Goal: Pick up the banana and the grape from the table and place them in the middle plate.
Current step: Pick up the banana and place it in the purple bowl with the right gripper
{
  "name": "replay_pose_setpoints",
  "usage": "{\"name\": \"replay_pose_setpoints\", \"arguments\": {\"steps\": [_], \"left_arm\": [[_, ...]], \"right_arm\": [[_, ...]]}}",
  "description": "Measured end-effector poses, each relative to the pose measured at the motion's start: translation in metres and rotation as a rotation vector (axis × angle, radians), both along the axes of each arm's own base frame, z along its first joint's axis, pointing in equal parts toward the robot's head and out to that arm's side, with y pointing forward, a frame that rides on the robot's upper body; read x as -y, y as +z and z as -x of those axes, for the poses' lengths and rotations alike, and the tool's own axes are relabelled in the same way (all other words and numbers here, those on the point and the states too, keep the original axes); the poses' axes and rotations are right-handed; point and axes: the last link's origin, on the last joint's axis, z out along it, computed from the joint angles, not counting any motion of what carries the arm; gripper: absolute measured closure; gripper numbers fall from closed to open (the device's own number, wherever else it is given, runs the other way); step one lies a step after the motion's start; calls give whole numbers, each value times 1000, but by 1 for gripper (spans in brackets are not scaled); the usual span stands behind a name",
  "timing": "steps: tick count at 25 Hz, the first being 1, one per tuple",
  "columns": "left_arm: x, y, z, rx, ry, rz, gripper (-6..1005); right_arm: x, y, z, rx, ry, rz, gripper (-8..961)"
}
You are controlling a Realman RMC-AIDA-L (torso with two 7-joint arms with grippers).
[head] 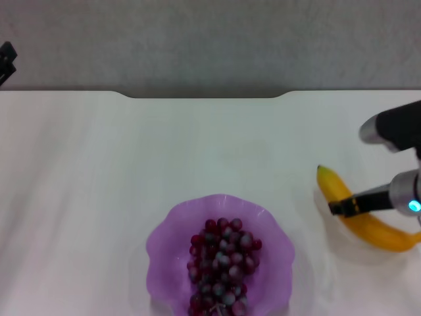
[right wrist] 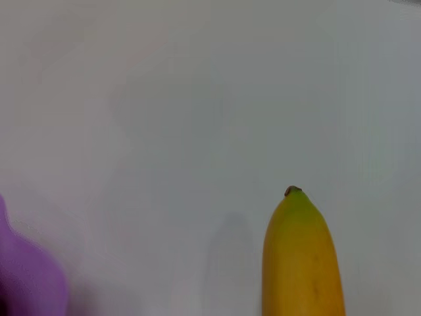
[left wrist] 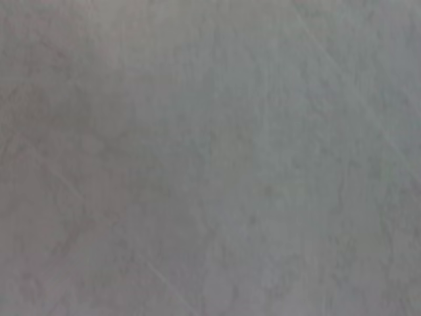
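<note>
The surface (head: pixel 99 197) fills the head view, white, with a notched far edge against a grey wall (head: pixel 210 39). The plate (head: pixel 220 260) sits near the middle of the near edge, and the grapes (head: pixel 220 263) lie inside it, the bunch running from near to far. Only the head view shows the grapes; the right wrist view catches just a sliver of the plate's rim (right wrist: pixel 26 276) and the banana's greenish tip (right wrist: pixel 294 197). The left wrist view shows only grey wall.

The banana (head: pixel 381 234) is to the plate's right, well apart from it, long axis diagonal, stem tip pointing far and left.

The right gripper (head: pixel 339 207) reaches in from the right, a dark finger across the banana's middle; whether the fingers are apart or clamped cannot be told. The left gripper (head: pixel 6 59) is at the far left edge, finger state unclear.
</note>
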Motion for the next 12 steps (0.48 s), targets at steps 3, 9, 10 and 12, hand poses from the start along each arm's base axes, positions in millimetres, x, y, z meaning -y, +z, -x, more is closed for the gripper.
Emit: {"name": "replay_pose_setpoints", "arguments": {"steps": [3,9,10,12], "left_arm": [[1,0,-1,1,-1,-1,180],[1,1,0,-1,-1,-3,181],[1,1,0,-1,0,-3,181],[1,1,-1,-1,-1,-3,181]], "right_arm": [[3,20,14,9,52,-32,454],[7,32,46,51,150,-16,449],[8,31,51,54,166,-7,448],[11,27,59,63,197,15,446]]}}
